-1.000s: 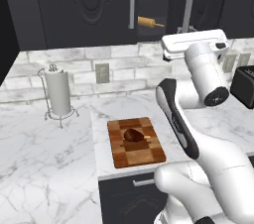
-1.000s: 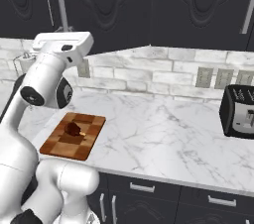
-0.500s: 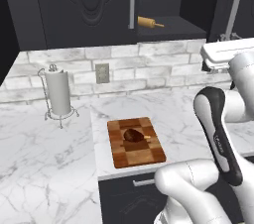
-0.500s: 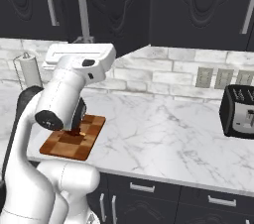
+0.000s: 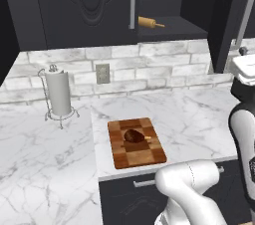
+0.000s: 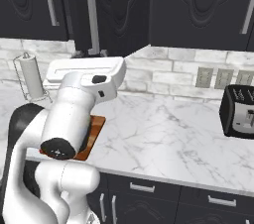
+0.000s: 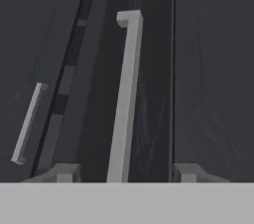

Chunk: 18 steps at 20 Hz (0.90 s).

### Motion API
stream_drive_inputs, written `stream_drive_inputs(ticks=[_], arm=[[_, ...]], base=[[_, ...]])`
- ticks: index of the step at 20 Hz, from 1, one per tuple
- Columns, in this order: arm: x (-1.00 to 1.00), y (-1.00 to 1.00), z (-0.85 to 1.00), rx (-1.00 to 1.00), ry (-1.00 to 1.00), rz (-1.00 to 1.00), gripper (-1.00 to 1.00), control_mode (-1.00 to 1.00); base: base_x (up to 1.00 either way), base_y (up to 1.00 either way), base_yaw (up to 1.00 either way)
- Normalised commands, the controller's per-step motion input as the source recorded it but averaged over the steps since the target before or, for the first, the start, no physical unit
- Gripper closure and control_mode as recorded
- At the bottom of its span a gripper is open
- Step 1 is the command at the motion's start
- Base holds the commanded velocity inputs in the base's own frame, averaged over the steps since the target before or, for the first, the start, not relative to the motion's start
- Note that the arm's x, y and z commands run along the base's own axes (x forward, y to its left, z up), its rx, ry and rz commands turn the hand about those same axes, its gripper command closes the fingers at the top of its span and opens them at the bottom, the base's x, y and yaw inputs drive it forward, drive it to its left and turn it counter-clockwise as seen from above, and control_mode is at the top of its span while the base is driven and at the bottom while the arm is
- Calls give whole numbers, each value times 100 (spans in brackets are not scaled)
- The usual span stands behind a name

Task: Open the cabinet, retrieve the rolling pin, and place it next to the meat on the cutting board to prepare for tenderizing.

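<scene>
From my station, the cabinet stands with its right door swung out and seen nearly edge-on in the left base view. On the exposed shelf lies the rolling pin, at about 12 o'clock from the cutting board and well above it.

The cutting board rests on the marble counter, near the front edge. The meat sits on the board, close to its centre. At 10 o'clock from the board stands a paper towel holder, well apart from it. In the right base view, a toaster sits at the counter's far right.

In the hand view, the gripper has its two fingertips standing apart, one on each side of a vertical silver handle. The handle rises from between them toward 12 o'clock. The tips do not press on the bar; a gap shows on each side. I read the jaws as wide, holding nothing. A second, smaller handle shows at 9 o'clock.
</scene>
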Motion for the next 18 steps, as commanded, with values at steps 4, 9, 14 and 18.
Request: stream_drive_inputs(ticks=[4,9,14,18], arm=[[-98,1,0,0,-23,12,-100,-100],[-95,28,1,-6,-25,5,-100,-100],[-34,86,-19,-13,-3,0,-100,-100],[1,100,-40,-21,13,-8,-100,-100]], base=[[0,0,0],[0,0,0],[0,0,0],[0,0,0]])
